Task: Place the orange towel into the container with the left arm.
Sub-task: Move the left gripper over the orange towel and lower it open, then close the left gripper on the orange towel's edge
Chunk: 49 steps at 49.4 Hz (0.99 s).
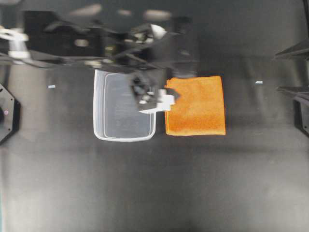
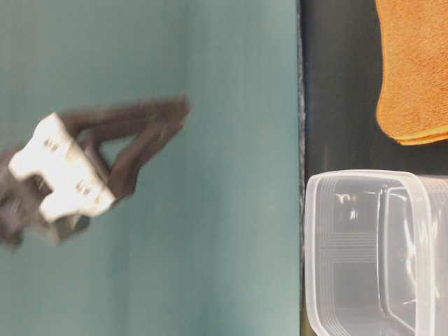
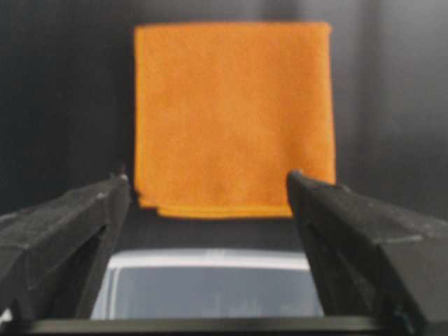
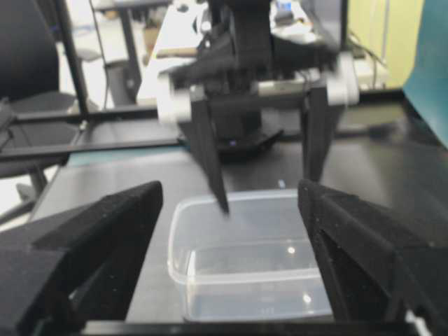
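The black table point(image 1: 145, 188) carries the container point(image 1: 108, 130) at centre and the orange towel point(image 1: 198, 108) at its three o'clock, flat, folded and just beside the tub without clearly touching it. The left arm point(image 1: 72, 46) reaches in from ten o'clock, and its gripper point(image 1: 161, 99) hangs above the container's towel-side rim, jaws spread wide and holding nothing. The right gripper point(image 4: 231, 231) is parked off at three o'clock, jaws likewise released; in the overhead view both its dark fingers show at the edge.

The step in hand looks like the approach to the grasp. To do it well, I would carry the gripper on toward three o'clock until both fingers point(image 3: 77, 224) straddle the towel's near edge, then descend straight and pinch all the folded layers, so the cloth lifts as one piece.

In the left wrist view the towel lies ahead at twelve o'clock, centred between the fingers; height above it is blurred, so hard to judge.
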Available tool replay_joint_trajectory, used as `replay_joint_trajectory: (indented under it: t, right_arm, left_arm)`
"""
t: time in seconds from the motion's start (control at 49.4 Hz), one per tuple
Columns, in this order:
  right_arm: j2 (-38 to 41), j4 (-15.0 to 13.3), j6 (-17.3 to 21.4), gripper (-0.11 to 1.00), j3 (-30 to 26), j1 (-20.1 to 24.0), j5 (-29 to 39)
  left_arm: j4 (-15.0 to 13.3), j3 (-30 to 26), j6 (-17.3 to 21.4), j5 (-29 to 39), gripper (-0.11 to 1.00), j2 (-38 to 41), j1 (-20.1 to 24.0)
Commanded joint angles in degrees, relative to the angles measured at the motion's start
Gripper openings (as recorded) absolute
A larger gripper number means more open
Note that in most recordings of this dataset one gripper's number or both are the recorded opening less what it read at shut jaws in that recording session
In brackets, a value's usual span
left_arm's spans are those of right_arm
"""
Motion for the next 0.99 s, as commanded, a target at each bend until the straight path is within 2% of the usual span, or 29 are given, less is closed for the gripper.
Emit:
replay_joint_trajectory:
  t: [0.0, 0.101, 0.243, 0.547, 0.81, 0.911, 0.972]
  right_arm:
    - [-0.35, 0.09, -0.18, 0.76, -1.14, -0.09, -0.26]
    - [-0.79, 0.0, -0.09, 0.76, -1.14, -0.09, -0.26]
    - [-0.7, 0.0, 0.0, 0.76, -1.14, -0.09, -0.26]
    - [-0.44, 0.09, 0.44, 0.76, -1.05, -0.18, -0.26]
    - [-0.44, 0.09, 0.53, 0.75, -0.97, -0.44, -0.26]
    - [-0.44, 0.09, 0.53, 0.75, -1.05, -0.44, -0.26]
    - [-0.44, 0.09, 0.53, 0.75, -1.05, -0.44, -0.26]
  left_arm:
    - [0.18, -6.24, 3.08, 4.13, 0.9, 6.06, -0.26]
    - [0.18, -10.28, 5.27, 6.5, 0.9, 11.87, -0.7]
    - [0.18, -13.18, 5.8, 5.62, 0.9, 18.19, -0.97]
    - [0.18, -13.45, 5.71, 2.11, 0.9, 26.02, -0.79]
    - [0.18, -12.39, 5.45, 0.35, 0.88, 27.07, -0.88]
    - [0.18, -12.3, 5.71, 0.18, 0.82, 26.98, -1.05]
    - [0.18, -12.3, 6.06, 0.26, 0.71, 26.89, -1.32]
